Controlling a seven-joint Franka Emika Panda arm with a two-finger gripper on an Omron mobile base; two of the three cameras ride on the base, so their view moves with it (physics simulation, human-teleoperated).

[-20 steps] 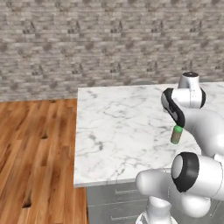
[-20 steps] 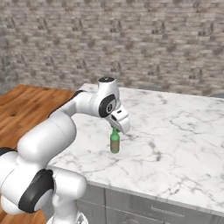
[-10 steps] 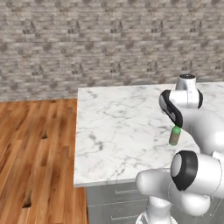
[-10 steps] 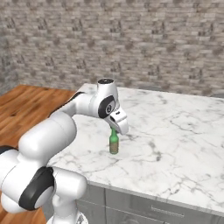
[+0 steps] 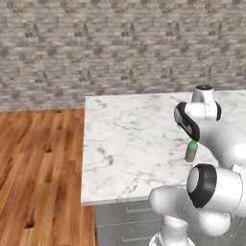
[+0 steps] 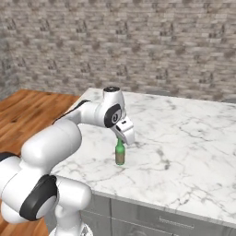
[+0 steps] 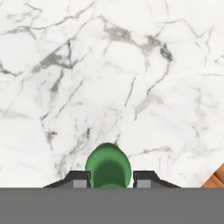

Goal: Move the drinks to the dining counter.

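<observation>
In the left base view, the small green glass bottle [image 5: 190, 152] hangs from the gripper above the broad white grey-veined marble dining counter [image 5: 129, 144], near the slab's front edge and partly hidden behind the white arm; grey drawer fronts [image 5: 127, 223] show below the slab, a wooden plank floor [image 5: 38, 168] lies to the left, and a grey stone-brick wall [image 5: 96, 48] runs behind. In the right base view, the two-finger gripper [image 6: 120, 139] points down over the bottle's [image 6: 120, 153] neck, and the bottle is held above the counter [image 6: 184, 147] close to the near edge. In the hand view, the two dark fingertips [image 7: 78, 179] sit on either side of the green bottle top [image 7: 108, 166], clamped against it, with veined marble [image 7: 109, 65] beyond.
</observation>
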